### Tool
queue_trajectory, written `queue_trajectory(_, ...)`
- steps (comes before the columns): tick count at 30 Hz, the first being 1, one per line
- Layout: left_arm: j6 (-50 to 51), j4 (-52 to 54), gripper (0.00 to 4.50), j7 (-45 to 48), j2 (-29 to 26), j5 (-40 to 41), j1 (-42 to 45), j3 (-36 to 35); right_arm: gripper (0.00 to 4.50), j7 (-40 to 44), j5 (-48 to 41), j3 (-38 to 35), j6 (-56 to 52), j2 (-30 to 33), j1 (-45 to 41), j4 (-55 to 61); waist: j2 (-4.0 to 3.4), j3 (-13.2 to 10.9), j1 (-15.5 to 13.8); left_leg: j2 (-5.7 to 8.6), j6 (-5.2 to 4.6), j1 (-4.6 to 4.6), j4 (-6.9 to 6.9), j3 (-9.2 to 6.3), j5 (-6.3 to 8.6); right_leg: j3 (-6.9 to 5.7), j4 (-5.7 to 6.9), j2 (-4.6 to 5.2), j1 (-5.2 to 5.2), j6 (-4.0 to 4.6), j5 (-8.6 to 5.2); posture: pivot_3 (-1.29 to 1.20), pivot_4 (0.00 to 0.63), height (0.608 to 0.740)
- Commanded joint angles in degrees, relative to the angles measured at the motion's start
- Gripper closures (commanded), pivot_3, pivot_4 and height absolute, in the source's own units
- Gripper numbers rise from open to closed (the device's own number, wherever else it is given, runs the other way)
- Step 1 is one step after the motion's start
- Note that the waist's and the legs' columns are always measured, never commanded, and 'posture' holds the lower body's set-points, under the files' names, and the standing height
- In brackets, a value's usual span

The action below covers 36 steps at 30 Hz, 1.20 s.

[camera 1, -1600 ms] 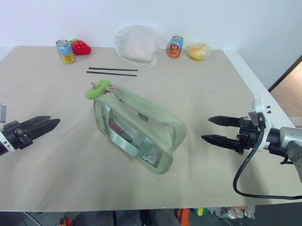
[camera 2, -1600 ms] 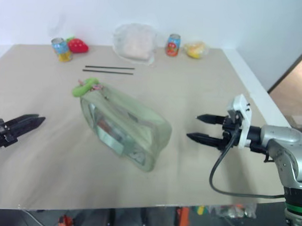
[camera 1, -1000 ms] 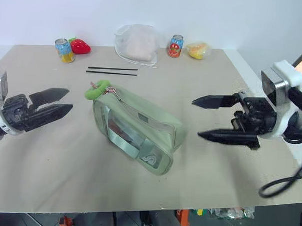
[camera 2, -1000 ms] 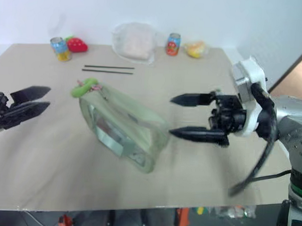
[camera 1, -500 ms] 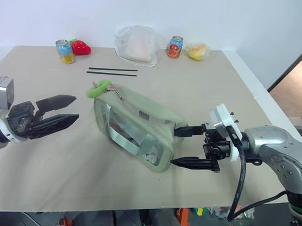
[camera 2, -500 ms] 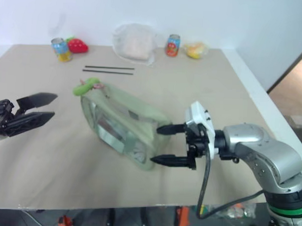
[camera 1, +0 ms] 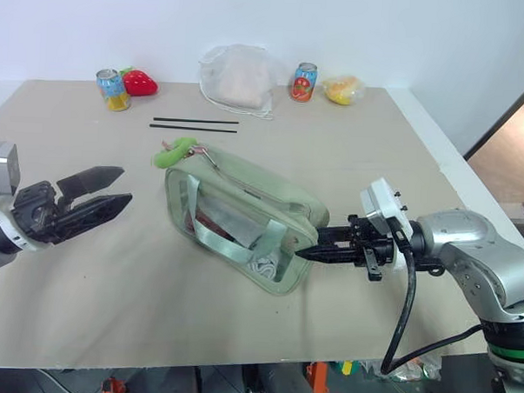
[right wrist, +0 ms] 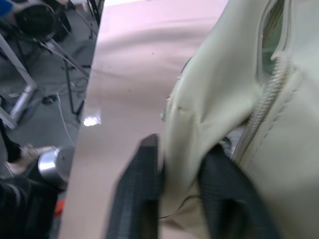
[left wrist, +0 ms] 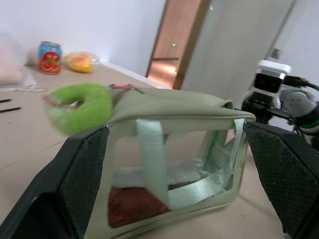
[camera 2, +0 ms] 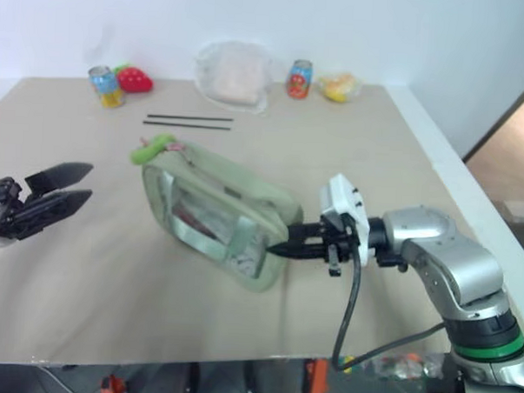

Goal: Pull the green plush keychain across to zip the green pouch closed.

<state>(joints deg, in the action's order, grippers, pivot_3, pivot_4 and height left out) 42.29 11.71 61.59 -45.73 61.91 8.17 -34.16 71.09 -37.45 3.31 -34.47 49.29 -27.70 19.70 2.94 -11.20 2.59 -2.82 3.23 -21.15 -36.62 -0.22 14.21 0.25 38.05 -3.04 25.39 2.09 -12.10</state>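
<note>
Right pincer (camera 1: 316,251) just clenched on green pouch (camera 1: 244,217) end opposite green plush keychain (camera 1: 174,153), anchoring it; left pincer (camera 1: 114,190) released.

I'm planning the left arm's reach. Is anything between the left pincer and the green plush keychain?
Nothing visible. The left pincer hangs open over bare table, with the green plush keychain at the green pouch's far end.

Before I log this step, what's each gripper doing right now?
Left gripper: open, holding nothing.
Right gripper: shut on the green pouch, pinching its end fabric.
</note>
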Motion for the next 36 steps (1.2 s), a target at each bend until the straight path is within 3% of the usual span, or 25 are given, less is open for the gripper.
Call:
queue_trajectory(1,0.0,-3.5,0.0,-2.2,1.2,3.4,1.3,-3.7,4.46,4.5,6.7,1.4,8.5,1.4,-7.4,-5.3,0.0,0.0,0.0,0.0,0.0,0.0,0.0,0.0,0.0,0.0,0.0,0.0,0.0,0.0,0.0,0.0,0.15,0.74)
queue_trajectory(10,1.5,-8.1,0.0,-5.9,4.0,4.7,0.5,-2.6,4.46,11.9,16.7,5.6,22.2,-1.4,-21.9,-21.2,-0.01,0.0,0.0,-0.06,-0.03,0.04,0.01,-0.02,-0.01,0.0,0.04,-0.07,0.05,0.13,0.03,0.0,0.15,0.74)
queue_trajectory(19,6.3,-2.1,0.0,-14.9,9.7,9.4,0.2,1.0,4.46,11.6,20.6,7.3,26.1,-6.0,-17.7,-27.3,0.06,0.0,0.2,-0.08,-0.02,0.04,0.01,0.14,0.02,0.2,0.12,-0.06,-0.14,0.18,0.03,0.0,0.15,0.74)
queue_trajectory(27,9.0,-11.3,0.0,-27.1,12.7,18.2,9.3,-1.3,4.46,10.9,19.6,5.9,24.6,-7.4,-16.7,-25.9,0.05,0.0,0.2,-0.2,-0.3,0.17,0.02,0.02,-0.38,0.25,0.22,-0.47,-0.12,0.28,0.49,0.0,0.15,0.74)
queue_trajectory(36,12.0,-11.2,0.0,-32.0,15.3,22.6,8.8,1.2,4.46,9.7,17.3,3.5,20.8,-6.5,-14.9,-21.5,0.05,0.0,0.1,-0.24,-0.26,0.1,0.03,0.05,-0.38,0.3,0.22,-0.47,-0.09,0.3,0.5,0.0,0.15,0.74)
